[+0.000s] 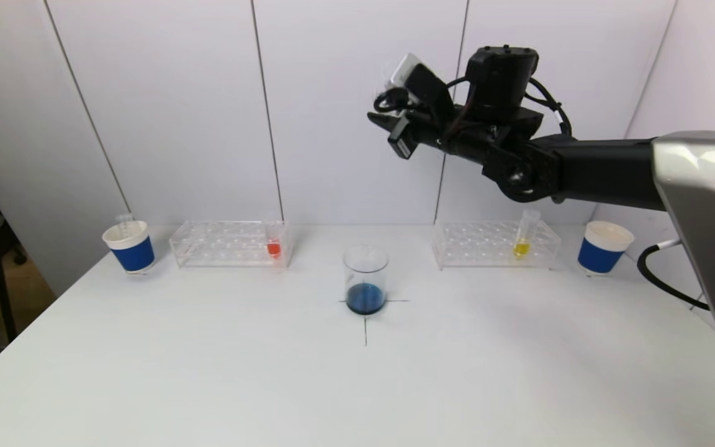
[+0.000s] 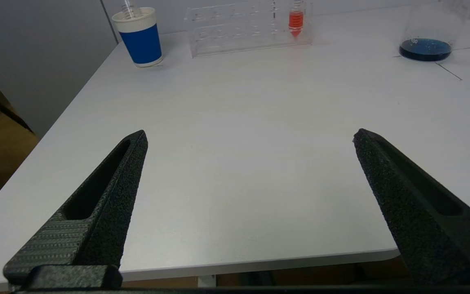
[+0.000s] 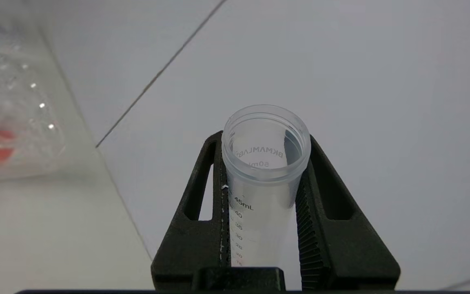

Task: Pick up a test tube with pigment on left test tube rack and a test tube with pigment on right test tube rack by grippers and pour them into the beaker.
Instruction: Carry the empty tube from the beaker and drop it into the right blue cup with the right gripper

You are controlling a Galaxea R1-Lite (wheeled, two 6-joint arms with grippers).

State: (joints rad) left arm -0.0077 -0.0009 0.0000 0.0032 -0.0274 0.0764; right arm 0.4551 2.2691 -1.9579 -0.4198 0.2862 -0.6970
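Head cam high, facing table (image 1: 208, 385), left wrist low over near edge, both share beaker (image 1: 365, 279).

The lower part of the tube (image 3: 264, 179) clamped in the right gripper (image 3: 264, 163) was cut off by the right wrist view's edge, so its bottom could not be seen. In the head view this tube was hidden behind the gripper and wrist. The left rack (image 3: 10, 122) was blurred in the right wrist view, only a red smear being made out. The beaker (image 2: 426, 36) was cut off at the top of the left wrist view. The left gripper (image 2: 251, 139) was not seen in the head view.
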